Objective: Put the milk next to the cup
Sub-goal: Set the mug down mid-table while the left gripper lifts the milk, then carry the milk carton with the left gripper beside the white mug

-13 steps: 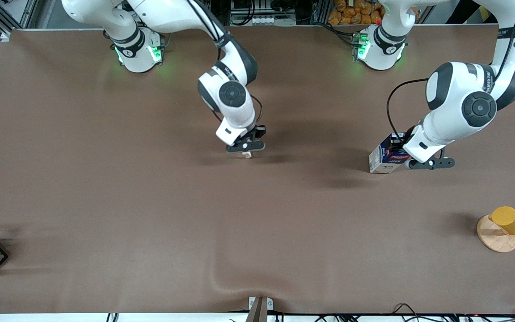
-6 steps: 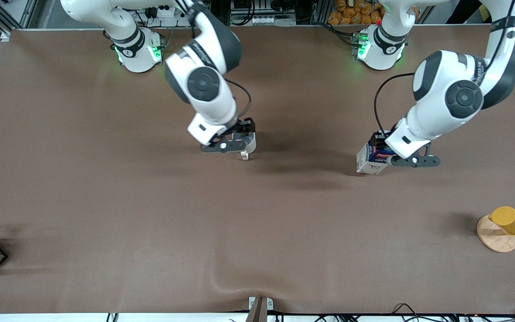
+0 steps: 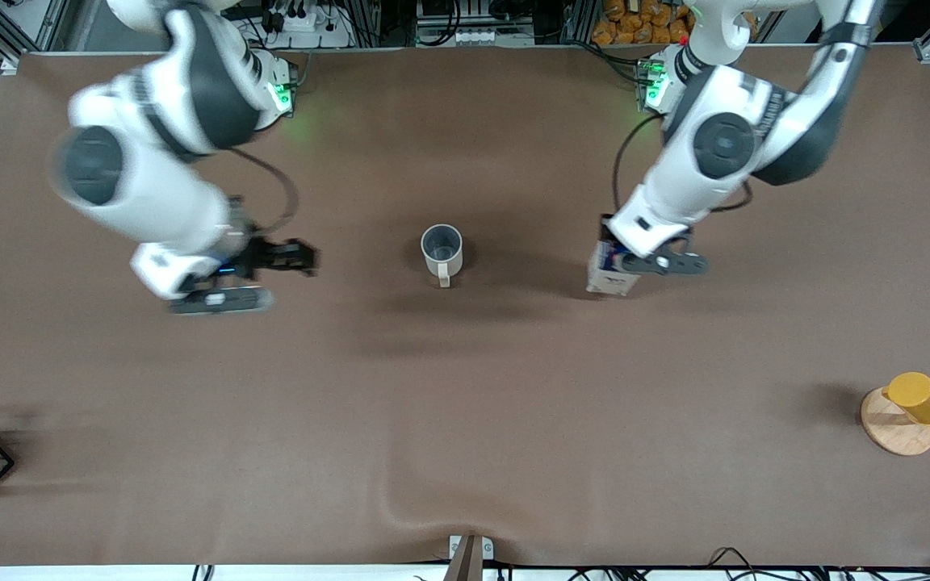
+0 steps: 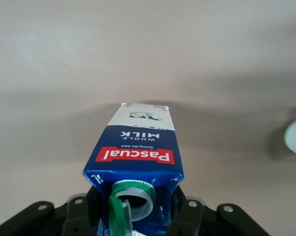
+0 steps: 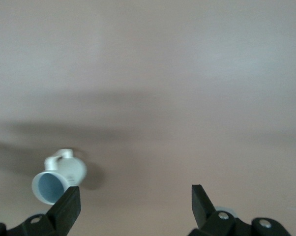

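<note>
The milk (image 3: 612, 269) hangs gripped in the left hand (image 3: 634, 262) over the table (image 3: 465, 420), at three o'clock from the cup (image 3: 441, 252). The left wrist view alone shows its green cap (image 4: 119, 212). The right hand (image 3: 251, 278), released, hovers at nine o'clock from the cup.

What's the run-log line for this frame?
left pincer: shut on dark-blue milk carton, over table | right pincer: open, empty, apart from beige ceramic mug | carton not yet beside mug
</note>
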